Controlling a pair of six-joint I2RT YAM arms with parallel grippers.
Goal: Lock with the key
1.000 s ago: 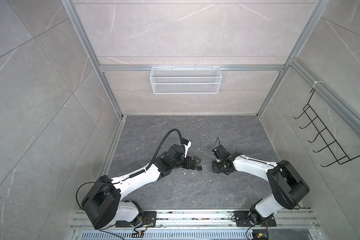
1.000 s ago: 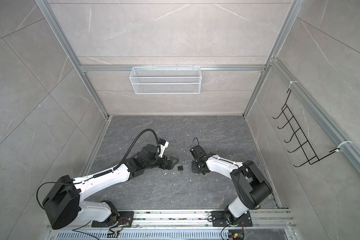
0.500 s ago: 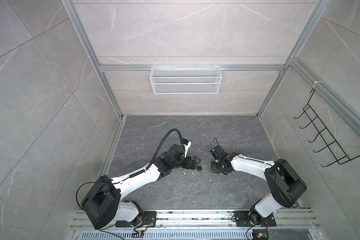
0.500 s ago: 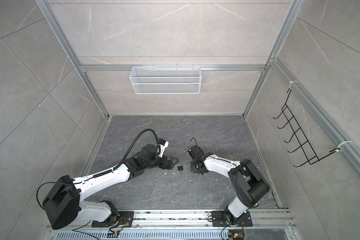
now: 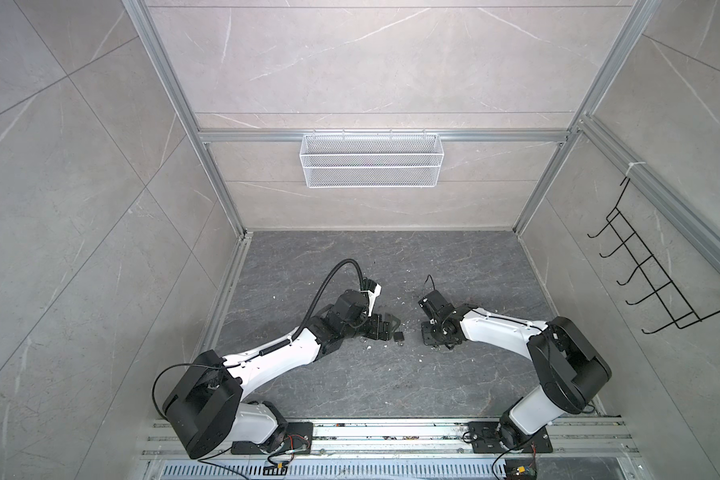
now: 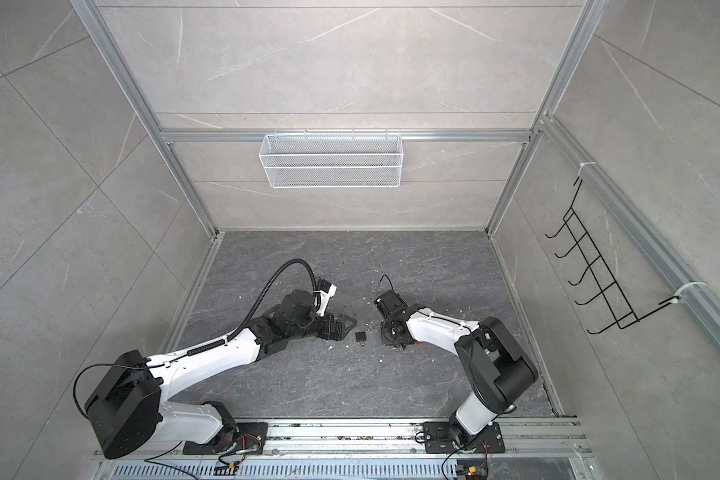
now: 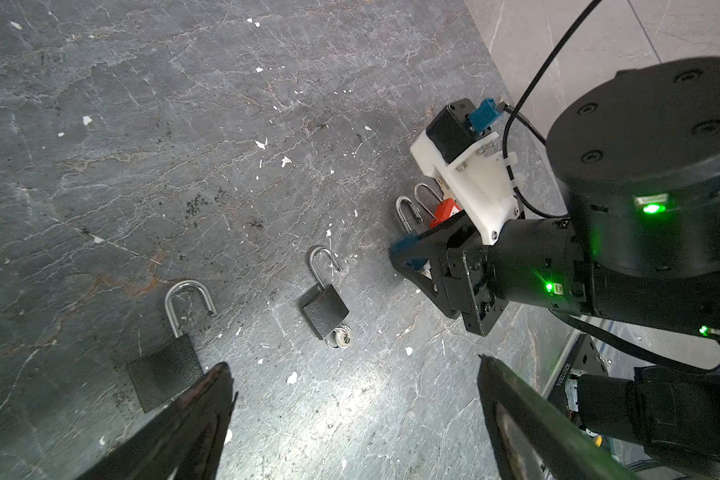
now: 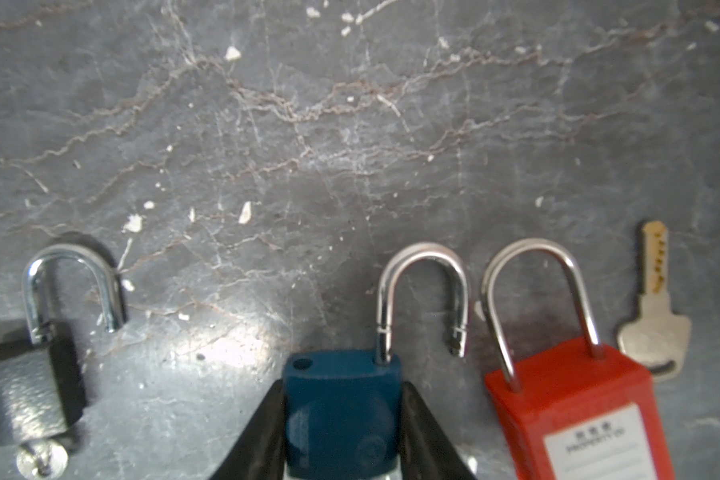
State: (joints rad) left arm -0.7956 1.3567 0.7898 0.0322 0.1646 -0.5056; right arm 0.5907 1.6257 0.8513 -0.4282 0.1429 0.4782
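Observation:
My right gripper [image 8: 345, 384] is shut on a blue padlock [image 8: 344, 415] lying on the floor, one finger against each side of its body. Its shackle [image 8: 422, 291] stands open. Beside it lie a red padlock [image 8: 574, 415] and a loose silver key [image 8: 653, 316]. A small black padlock [image 7: 324, 307] with an open shackle has a key [image 7: 341, 336] in its base; it lies between the arms in both top views [image 5: 399, 337] [image 6: 360, 336]. My left gripper [image 7: 352, 362] is open above bare floor, with a larger open black padlock [image 7: 163, 372] by one finger.
White chips are scattered over the dark stone floor [image 5: 391, 257]. A white wire basket [image 5: 371, 160] hangs on the back wall and a black hook rack [image 5: 657, 274] on the right wall. Aluminium rails [image 5: 225, 291] edge the floor.
My right wrist has shifted a little to the left and its jaws have narrowed. The left arm has not moved.

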